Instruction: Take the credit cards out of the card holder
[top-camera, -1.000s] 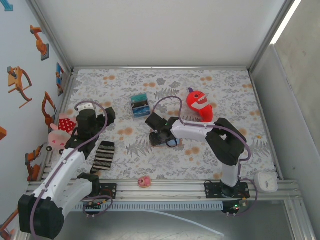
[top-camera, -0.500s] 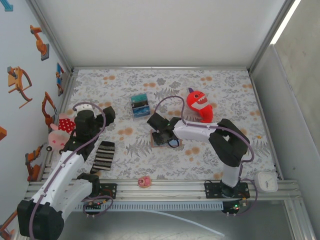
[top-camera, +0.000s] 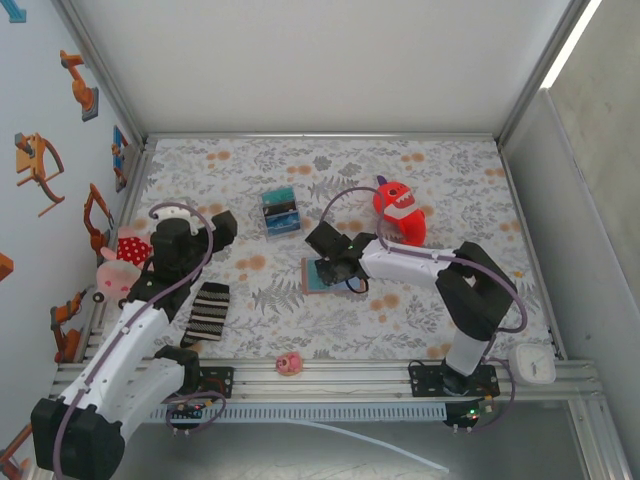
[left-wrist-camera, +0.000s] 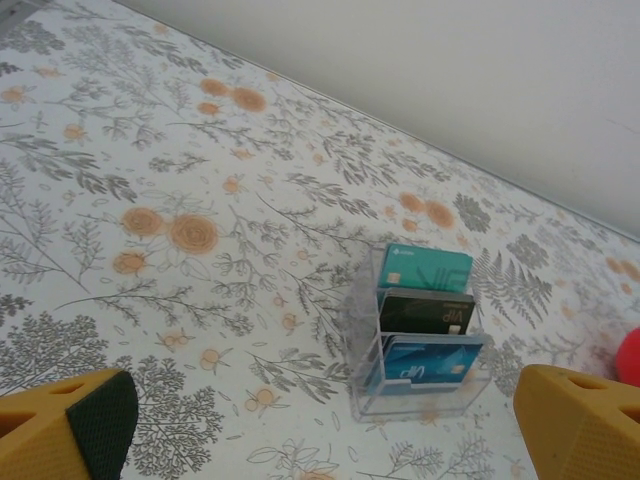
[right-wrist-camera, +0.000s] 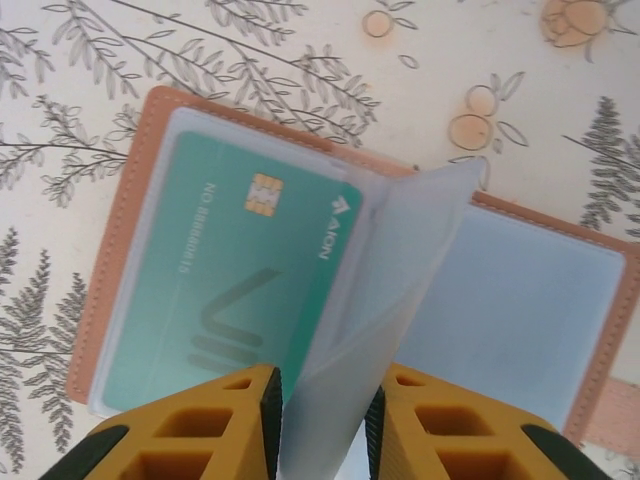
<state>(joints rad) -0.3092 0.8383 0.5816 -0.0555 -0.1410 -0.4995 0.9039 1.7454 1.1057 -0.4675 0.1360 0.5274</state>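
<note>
The right gripper (right-wrist-camera: 322, 400) was closed on a thin clear leaf (right-wrist-camera: 390, 290) of the card holder (right-wrist-camera: 520, 300). Its two yellow fingers (right-wrist-camera: 215, 420) pinched the lower edge of this plastic sleeve and kept it raised from the open holder, like a page half turned. Under the leaf, on the left side, a green card (right-wrist-camera: 230, 290) with a gold chip lay inside its transparent pocket, not yet taken out. The right inner face looked pale blue and, as far as I could judge, had no card in it (the raised leaf hid a part of the middle). The holder lay open and flat on the flowered table (top-camera: 450, 170), near the middle and just in front of a red plush toy (top-camera: 398, 210).

The left gripper (top-camera: 218, 230) was spread wide and held nothing. It hung above the left part of the table and pointed toward a clear stand (left-wrist-camera: 420, 340) where three cards stood in rows: teal, black and blue. I could not tell if these came from the holder.

In my judgement the task was under way but not finished: the holder was opened and one sleeve was separated, but at least the green card was left to pull out.
</note>
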